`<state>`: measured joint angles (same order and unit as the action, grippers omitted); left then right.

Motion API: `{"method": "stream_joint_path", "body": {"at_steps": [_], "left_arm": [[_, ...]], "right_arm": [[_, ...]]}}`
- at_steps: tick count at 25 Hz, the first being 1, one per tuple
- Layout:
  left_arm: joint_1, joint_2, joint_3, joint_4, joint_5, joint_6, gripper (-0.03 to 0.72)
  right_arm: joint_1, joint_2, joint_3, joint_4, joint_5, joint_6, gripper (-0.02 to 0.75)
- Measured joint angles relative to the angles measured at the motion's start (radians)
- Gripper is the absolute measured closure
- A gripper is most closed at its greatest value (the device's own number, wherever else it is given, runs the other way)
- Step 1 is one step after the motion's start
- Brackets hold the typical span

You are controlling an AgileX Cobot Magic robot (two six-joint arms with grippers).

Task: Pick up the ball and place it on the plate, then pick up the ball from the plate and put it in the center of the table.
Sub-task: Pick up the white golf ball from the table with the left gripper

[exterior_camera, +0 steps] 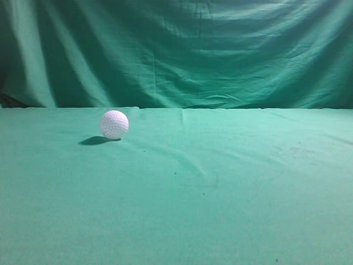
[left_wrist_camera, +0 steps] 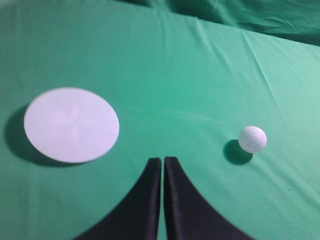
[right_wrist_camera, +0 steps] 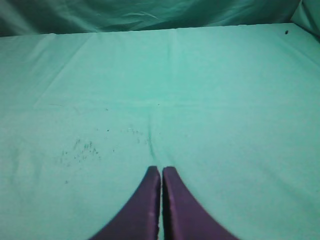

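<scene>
**Ball on the cloth, both grippers closed and empty**

The ball (exterior_camera: 114, 124) is a sphere, so it has no long axis and no facing that can be told; the same dimpled white surface shows all round it. It rests on the table (exterior_camera: 231, 187), left of the middle in the exterior view and toward the far edge, casting a dark shadow to its left on the teal-green cloth.

From the left wrist view the ball (left_wrist_camera: 252, 139) lies to the right of the left gripper (left_wrist_camera: 163, 165), well apart from it. A pale, round plate (left_wrist_camera: 71, 124) with a faint cross mark in its middle sits on the cloth to the left of the gripper, apart from the ball. Nothing lies between the gripper and either one.

The left gripper's black fingers are pressed together and hold nothing. The right gripper (right_wrist_camera: 161, 172) is likewise closed on nothing, over cloth marked by small dark specks (right_wrist_camera: 82, 150). A draped green curtain (exterior_camera: 176, 49) hangs behind the table.
</scene>
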<state>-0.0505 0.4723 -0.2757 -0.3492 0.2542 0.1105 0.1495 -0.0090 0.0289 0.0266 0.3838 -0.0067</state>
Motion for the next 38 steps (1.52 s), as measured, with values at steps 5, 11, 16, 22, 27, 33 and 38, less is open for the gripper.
{"method": "stream_joint_path", "body": {"at_steps": [5,11,16,22,27,33,38], "left_arm": [[0.000,0.164,-0.020,-0.138,-0.045,0.033,0.688],[-0.051,0.386,-0.223,-0.163,0.206,0.371,0.688],[-0.143,0.638,-0.405,-0.148,0.385,0.486,0.688],[-0.263,0.884,-0.616,-0.027,0.423,0.498,0.688],[-0.283,1.051,-0.763,-0.011,0.437,0.482,0.688],[-0.348,1.225,-0.901,-0.009,0.459,0.470,0.480],[-0.360,1.329,-0.991,-0.018,0.471,0.407,0.109]], "right_arm": [[0.000,0.000,0.000,0.000,0.000,0.000,0.738],[0.000,0.000,0.000,0.000,0.000,0.000,0.738],[0.000,0.000,0.000,0.000,0.000,0.000,0.738],[0.000,0.000,0.000,0.000,0.000,0.000,0.738],[0.000,0.000,0.000,0.000,0.000,0.000,0.738],[0.000,0.000,0.000,0.000,0.000,0.000,0.738],[0.000,0.000,0.000,0.000,0.000,0.000,0.738]]}}
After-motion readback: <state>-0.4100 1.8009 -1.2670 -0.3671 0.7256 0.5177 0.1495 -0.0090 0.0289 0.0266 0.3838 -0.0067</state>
